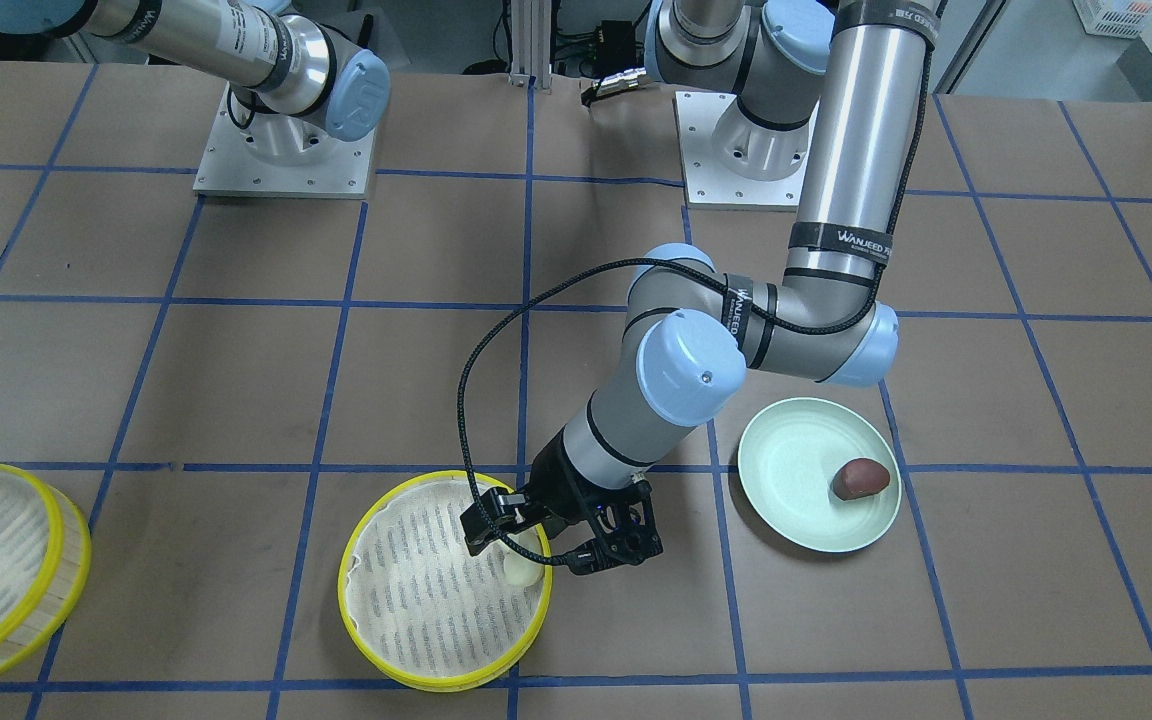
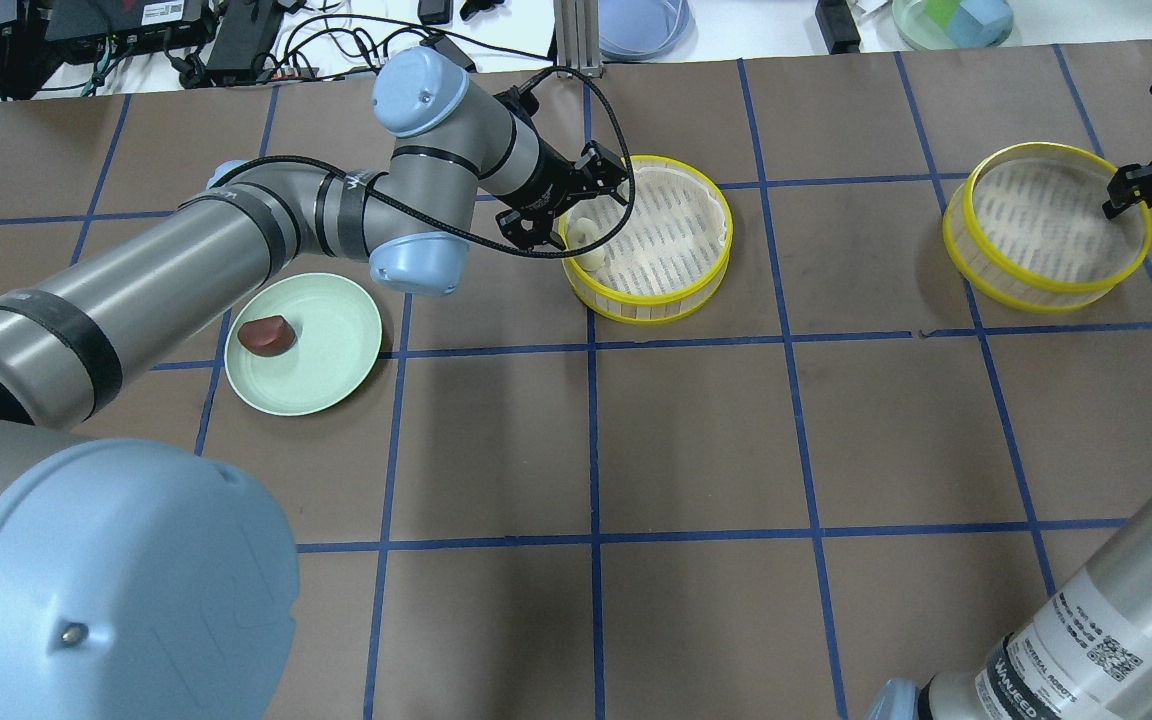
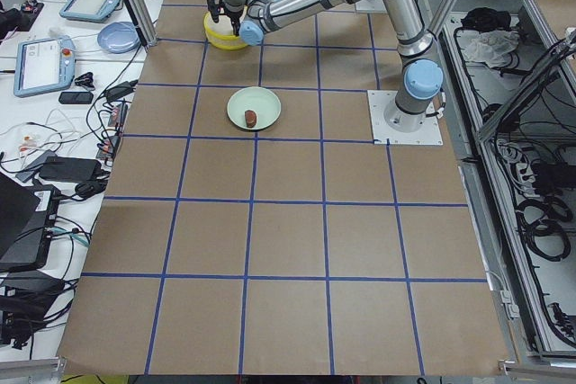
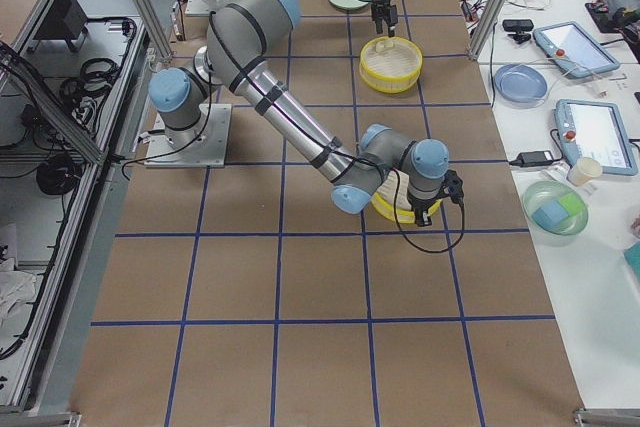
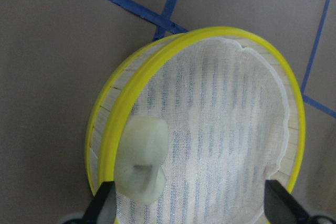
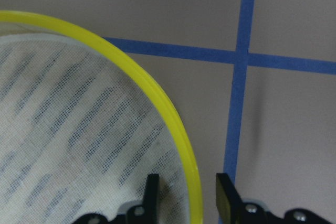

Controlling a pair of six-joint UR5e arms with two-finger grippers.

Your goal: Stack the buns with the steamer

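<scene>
The cream-beige bun (image 1: 521, 572) lies on the cloth liner of the middle steamer tray (image 1: 436, 610), close to its rim; it also shows in the left wrist view (image 5: 142, 161). My left gripper (image 2: 571, 200) hangs just above it, open and empty, fingers (image 5: 102, 205) wide apart. The dark reddish-brown bun (image 2: 268, 335) lies on the pale green plate (image 2: 336, 340). The second steamer tray (image 2: 1046, 220) stands far right. My right gripper (image 6: 186, 192) is open, one finger inside and one outside that tray's yellow rim (image 6: 157, 98).
Brown paper with a blue tape grid covers the table (image 2: 696, 440). The left arm's wrist (image 1: 696, 365) hangs between plate and middle tray. Cables, a blue dish and a bowl lie beyond the far edge (image 2: 636, 20).
</scene>
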